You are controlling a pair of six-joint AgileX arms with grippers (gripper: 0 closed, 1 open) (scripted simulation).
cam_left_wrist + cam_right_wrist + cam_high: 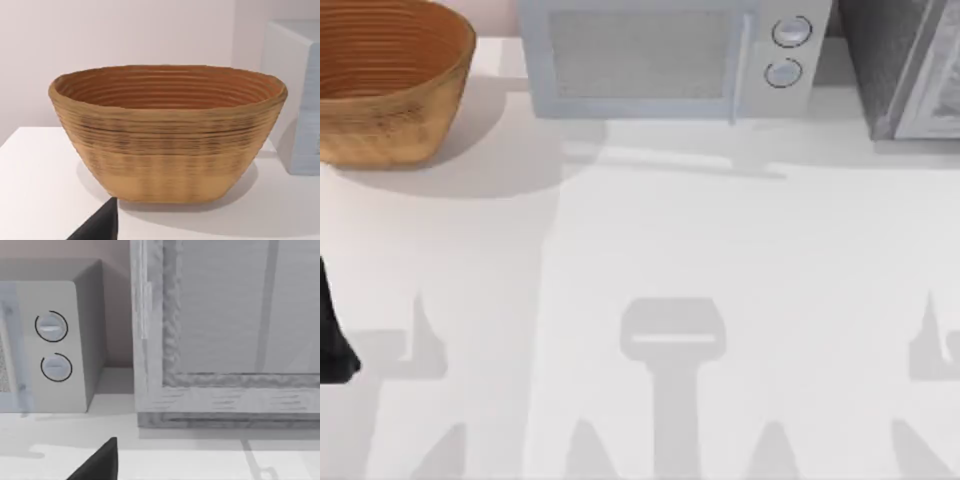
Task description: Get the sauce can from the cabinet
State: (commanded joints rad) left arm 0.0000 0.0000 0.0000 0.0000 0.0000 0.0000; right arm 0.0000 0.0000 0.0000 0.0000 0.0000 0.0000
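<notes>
Left gripper point(100, 224): a dark wedge of it is seen at the frame edge of the left wrist view, low over the white table point(640, 230); open or closed cannot be told. The left arm point(334, 330) is seen as a dark shape at the table's left edge in the top view, near side. Straight ahead of the left gripper the woven basket point(165, 150) is framed, upright, standing on the table, apart from the gripper. In the top view the basket point(380, 125) is placed at the far left corner. Right gripper point(97, 462): again a dark wedge is seen, low over the table, state cannot be told. It is pointed at the cabinet point(225, 315), whose light framed front panel is faced head-on; no contact is seen. The cabinet point(895, 60) is located at the table's far right corner, dark speckled side turned toward the centre. Just beside it on the left the pale grey microwave point(650, 60) is set along the far edge, between basket and cabinet, with two round knobs point(790, 31) stacked on its right end. A narrow gap is seen between microwave point(55, 345) and cabinet. The sauce can's place cannot be told. Grey shadows point(672, 340) are cast on the table's near half.
</notes>
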